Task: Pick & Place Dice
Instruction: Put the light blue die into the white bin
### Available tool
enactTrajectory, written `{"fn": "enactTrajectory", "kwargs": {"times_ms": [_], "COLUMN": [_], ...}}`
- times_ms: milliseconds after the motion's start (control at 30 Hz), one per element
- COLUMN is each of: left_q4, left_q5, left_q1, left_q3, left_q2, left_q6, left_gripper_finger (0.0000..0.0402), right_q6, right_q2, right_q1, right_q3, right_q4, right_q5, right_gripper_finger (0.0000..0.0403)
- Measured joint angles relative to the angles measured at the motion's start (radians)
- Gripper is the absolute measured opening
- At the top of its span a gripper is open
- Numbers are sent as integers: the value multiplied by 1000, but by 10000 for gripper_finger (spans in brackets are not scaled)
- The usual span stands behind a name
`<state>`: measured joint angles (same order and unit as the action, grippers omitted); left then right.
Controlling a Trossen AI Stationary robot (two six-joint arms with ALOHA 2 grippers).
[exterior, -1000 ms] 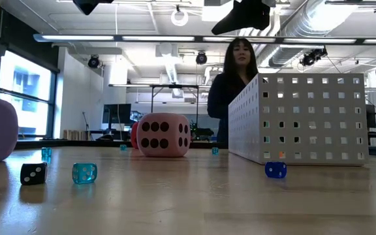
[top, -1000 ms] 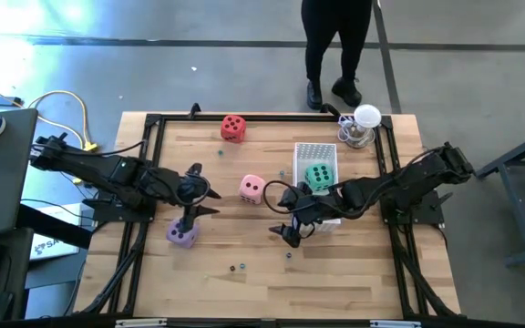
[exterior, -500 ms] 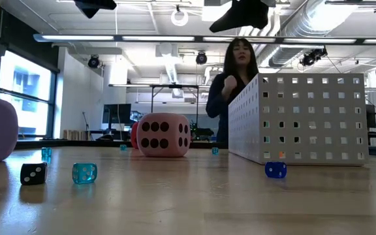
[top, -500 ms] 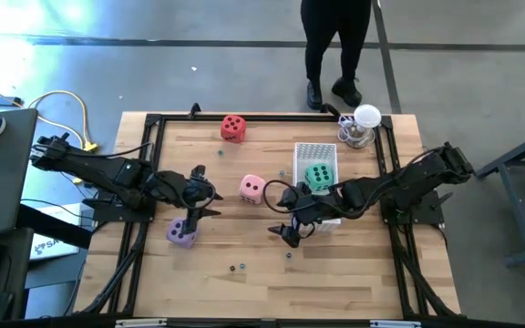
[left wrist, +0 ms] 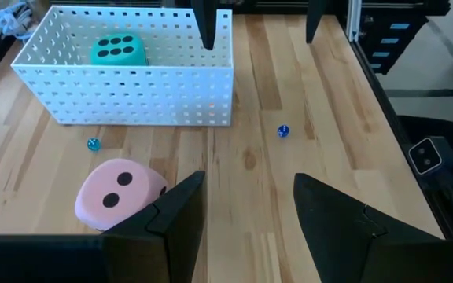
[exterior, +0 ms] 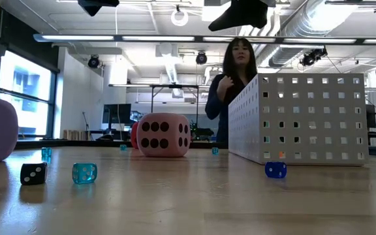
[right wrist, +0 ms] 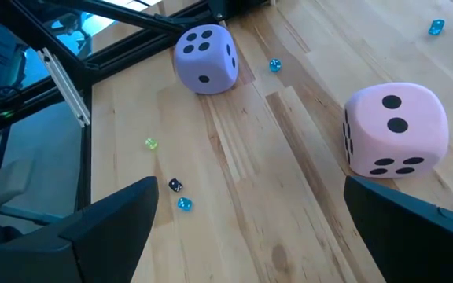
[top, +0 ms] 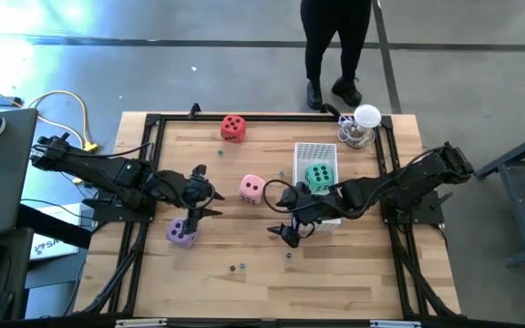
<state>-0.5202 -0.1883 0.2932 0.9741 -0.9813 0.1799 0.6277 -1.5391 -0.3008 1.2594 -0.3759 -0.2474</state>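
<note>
- High view: green die (top: 318, 176) already sits in the white perforated basket (top: 304, 151), so I'd call it 1 of 4 done.
- Still loose on the wood table (top: 354, 273): red die (top: 233, 128) at abt 11 o'clock near the far edge, pink die (top: 252, 189) right around center, purple die (top: 182, 234) at abt 8 o'clock.
- Left gripper (top: 190, 208) hangs high over the table, between the purple and pink dice, fingers apart w/ nothing between them, empty. Purple die's prob the next pick imo.
- Right gripper (top: 285, 234) is near the basket's near end, around 5 o'clock from the pink die, jaws wide apart, empty too.
- Big dice look like soft foam cubes, rounded corners, matte, dark pips. Basket is stiff plastic w/ square holes.
- Tiny hard dice (right wrist: 183, 203) scattered around, not the job.
- Person (top: 335, 46) standing past the far edge.
</note>
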Motion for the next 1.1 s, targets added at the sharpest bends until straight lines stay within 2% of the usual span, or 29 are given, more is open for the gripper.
{"fn": "enactTrajectory", "kwargs": {"times_ms": [1100], "left_q4": [12], "left_q5": [1], "left_q1": [0], "left_q3": [0], "left_q2": [0], "left_q6": [4], "left_gripper_finger": [188], "right_q6": [0], "right_q2": [0], "right_q1": [0], "right_q3": [0], "right_q4": [0], "right_q5": [0], "right_gripper_finger": [398]}}
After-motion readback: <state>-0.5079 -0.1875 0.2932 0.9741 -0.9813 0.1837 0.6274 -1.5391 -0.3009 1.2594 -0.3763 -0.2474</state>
